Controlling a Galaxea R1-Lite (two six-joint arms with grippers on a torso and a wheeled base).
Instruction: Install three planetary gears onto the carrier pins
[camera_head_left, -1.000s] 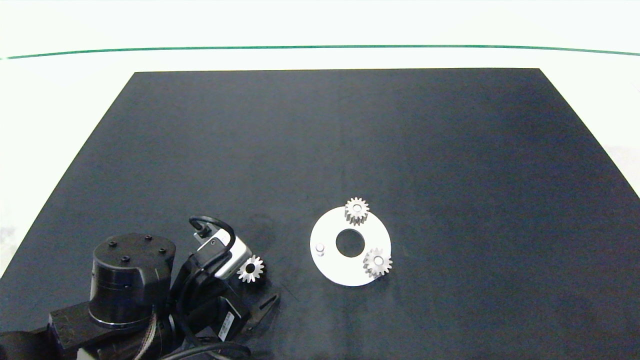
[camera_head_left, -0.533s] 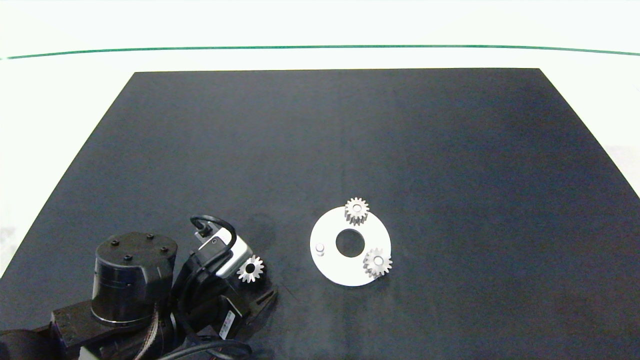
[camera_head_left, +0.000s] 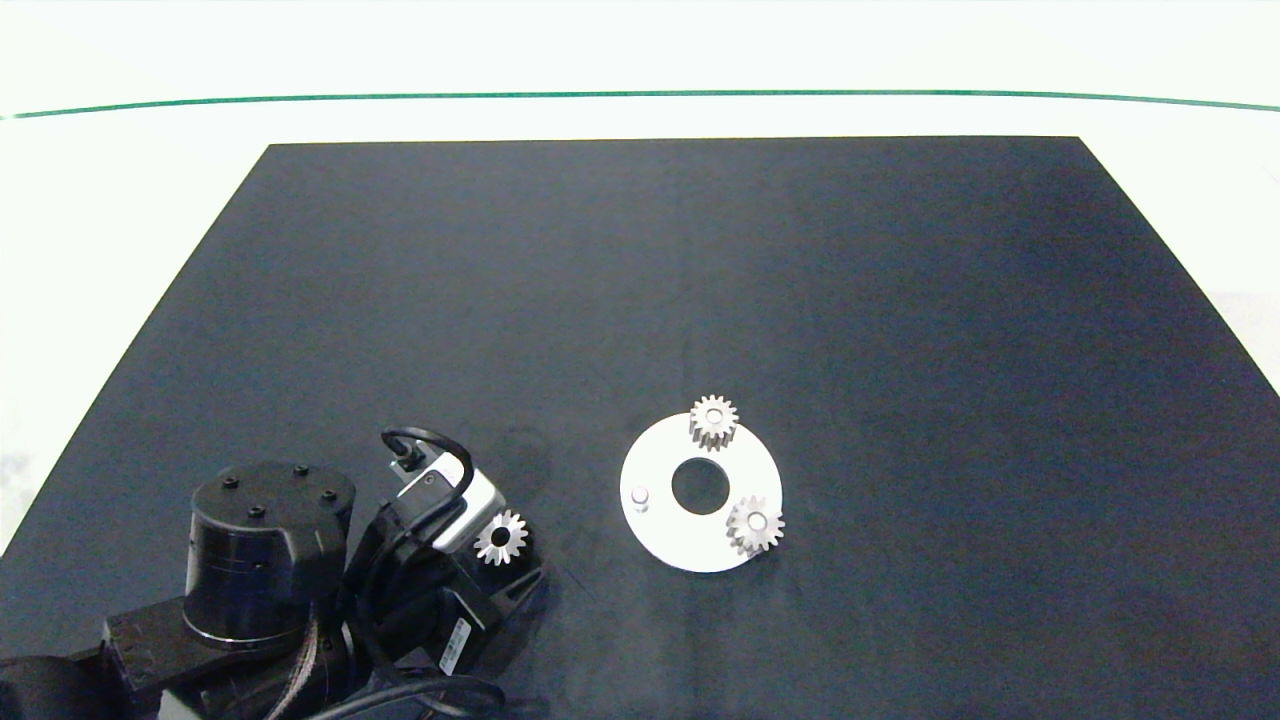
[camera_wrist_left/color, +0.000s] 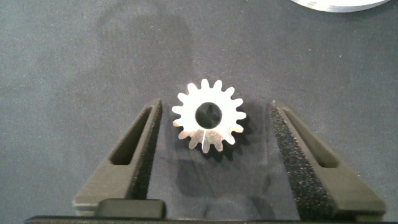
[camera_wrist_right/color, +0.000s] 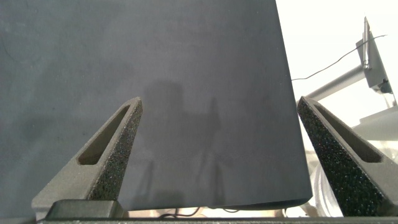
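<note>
Near the mat's (camera_head_left: 300, 300) front-left corner the left gripper (camera_wrist_left/color: 214, 146) hung low over the dark surface, its two fingers spread apart and gripping nothing; between them, touching neither pad, lay the loose gear (camera_wrist_left/color: 209, 116) flat on the mat, bore upward, so it had no long axis to favour and a straight squeeze across its teeth looked sufficient; it sat slightly closer to one finger than the other, and the closing might nudge it sideways before it was caught. To the right of it, toward the middle of the mat's front edge, rested the white disc (camera_head_left: 670, 545); its bare pin (camera_head_left: 640, 495) stood on the side facing the loose gear, the short carry from that gear running rightward; a seated gear (camera_head_left: 713, 421) occupied the pin at the disc's far rim and another seated gear (camera_head_left: 755, 525) the pin at its front-right rim; two of three seemed done. The right gripper (camera_wrist_right/color: 217, 155) was parked off beyond the mat's edge, fingers wide apart and empty, so the left arm was plainly the nearer.
</note>
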